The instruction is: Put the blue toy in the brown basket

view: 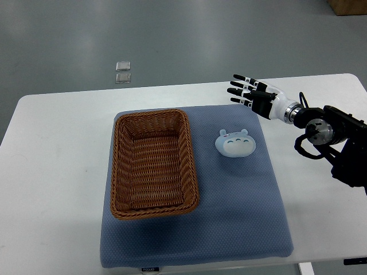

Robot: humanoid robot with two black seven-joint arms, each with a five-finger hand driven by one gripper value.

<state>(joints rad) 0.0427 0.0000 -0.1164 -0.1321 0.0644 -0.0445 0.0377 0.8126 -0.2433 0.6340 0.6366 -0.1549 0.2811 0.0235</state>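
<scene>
Right hand (252, 91) in from the right edge, hovering above the far right part of the table (57, 149), past the far right corner of the blue mat (241, 212). Fingers (241, 78) stretched out straight and slightly fanned, pointing left, gripping nothing. Black forearm and wrist joint trailing back toward the right edge.

Blue toy (234, 142) lying on the mat, right of the basket, clear of it with a strip of mat between. Rounded pale blue shape, small ears at the top, little face marks on it (detail too small to make out). Sitting nearer than the hand and slightly left of it, not touching it.

Brown basket (117, 166) on the left half of the mat, wicker, rectangular, long side running near to far. Nothing inside, woven bottom fully visible.

Mat spread over the middle of the white table, near edge close to the table's near edge, a small tag showing there.

Two small clear squares (123, 71) on the grey floor beyond the far edge of the table, one just behind the other. Corner of a brown box (347, 6) at the top right of the view
</scene>
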